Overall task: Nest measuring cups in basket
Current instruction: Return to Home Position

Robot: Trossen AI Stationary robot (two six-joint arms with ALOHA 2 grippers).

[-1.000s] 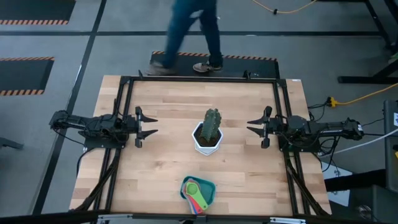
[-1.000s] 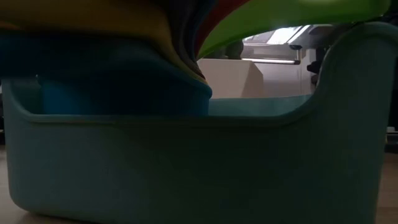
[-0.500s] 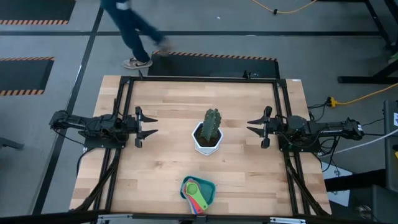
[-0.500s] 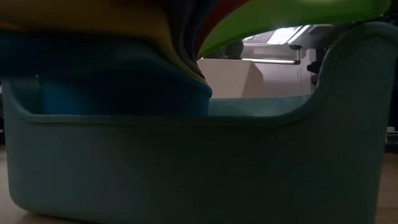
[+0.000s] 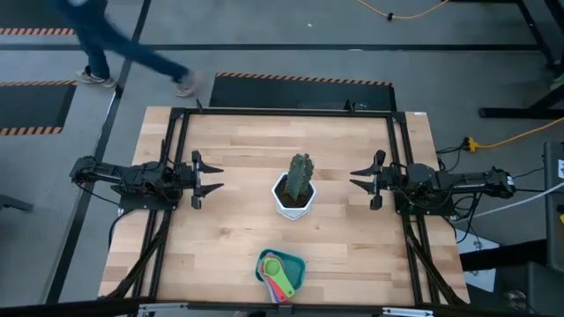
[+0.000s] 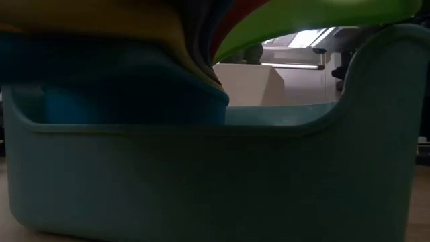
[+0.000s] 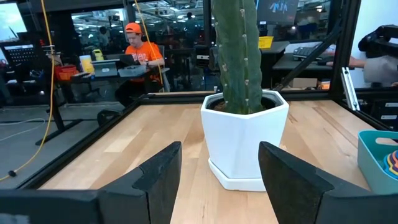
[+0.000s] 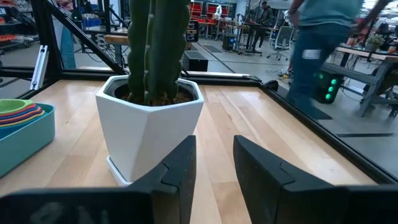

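Note:
The teal basket stands on its base at the table's near edge, in the middle. The measuring cups lie nested inside it, green on top, their handles fanning over the near rim. In the low view the basket wall fills the frame, with the stacked cups above its rim. My left gripper hovers open at the table's left side, pointing right. My right gripper hovers open at the right side, pointing left. Both are far from the basket, which also shows in the wrist views.
A white pot with a green cactus stands at the table's middle, between the two grippers. A black frame borders the table. A person's legs pass beyond the far edge. Bare wood lies around the pot.
Both arms and the cups have kept still. The person beyond the far edge has walked from the middle toward the left.

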